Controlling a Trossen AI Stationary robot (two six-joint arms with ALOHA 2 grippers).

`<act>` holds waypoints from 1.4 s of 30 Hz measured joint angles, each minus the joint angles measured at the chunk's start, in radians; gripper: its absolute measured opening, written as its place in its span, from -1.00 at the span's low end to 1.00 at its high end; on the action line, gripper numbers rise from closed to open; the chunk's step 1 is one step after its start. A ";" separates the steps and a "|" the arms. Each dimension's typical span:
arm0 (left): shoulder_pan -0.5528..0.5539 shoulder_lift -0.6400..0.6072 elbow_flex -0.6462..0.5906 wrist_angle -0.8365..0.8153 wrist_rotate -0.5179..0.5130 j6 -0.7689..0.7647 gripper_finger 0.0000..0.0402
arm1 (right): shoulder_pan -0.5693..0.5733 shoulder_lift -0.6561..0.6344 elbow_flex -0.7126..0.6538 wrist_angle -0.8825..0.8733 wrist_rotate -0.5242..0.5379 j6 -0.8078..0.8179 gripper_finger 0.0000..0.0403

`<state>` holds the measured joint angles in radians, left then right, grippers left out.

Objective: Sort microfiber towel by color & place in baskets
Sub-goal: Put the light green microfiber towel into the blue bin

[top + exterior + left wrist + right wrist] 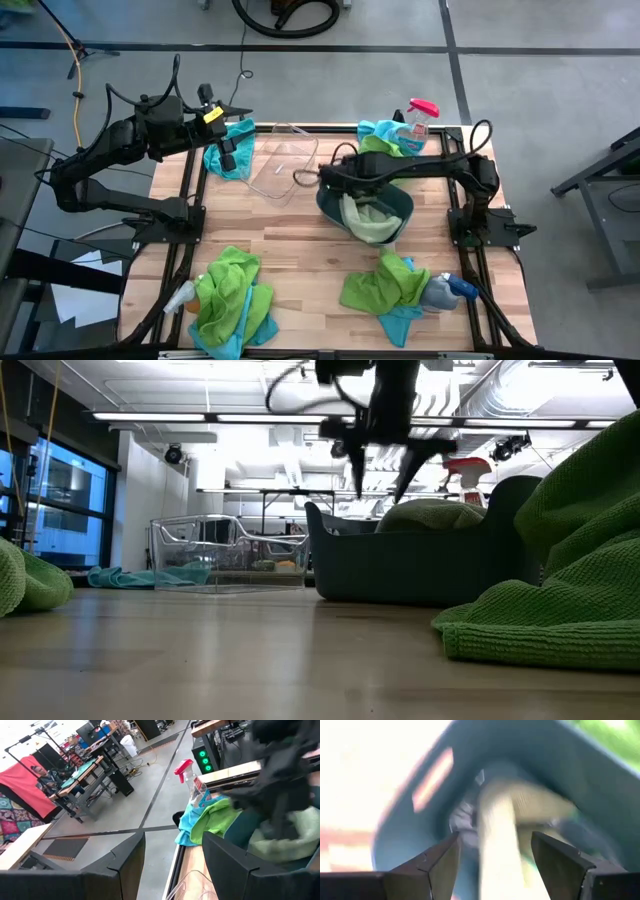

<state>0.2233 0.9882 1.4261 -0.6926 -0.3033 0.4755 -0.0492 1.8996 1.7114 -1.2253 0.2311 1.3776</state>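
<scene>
The dark teal basket (402, 203) stands right of the table's middle, with a pale green towel (368, 222) heaped inside it. My right gripper (380, 485) hangs open above that towel, fingers pointing down, clear of it. The clear basket (285, 165) sits at the far middle. My left gripper (228, 155) is open and raised at the far left, above a turquoise towel (241, 138) lying on the table. Mixed green and turquoise towels lie in heaps at near left (230, 298), near right (385, 290) and far right (385, 138).
A pink-topped spray bottle (420, 112) stands at the far right and a blue-topped one (452, 288) lies near right; another bottle (180, 298) lies near left. A black metal frame (190, 230) runs round the table. Bare wood lies between the baskets and the near heaps.
</scene>
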 joint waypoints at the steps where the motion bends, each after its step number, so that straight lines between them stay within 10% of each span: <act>1: 0.000 0.000 0.000 0.000 -0.002 0.000 -0.07 | 0.023 0.000 0.021 -0.048 -0.016 0.000 0.19; 14: 0.000 0.000 0.000 0.000 -0.004 0.000 -0.07 | 0.274 -0.002 -0.007 -0.082 -0.237 0.275 0.15; 42: 0.000 0.000 0.000 0.001 -0.004 0.000 -0.07 | 0.086 -0.001 -0.244 0.089 -0.103 0.331 -0.04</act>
<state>0.2231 0.9882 1.4261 -0.6914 -0.3073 0.4751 0.0372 1.8988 1.4677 -1.1360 0.1285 1.7088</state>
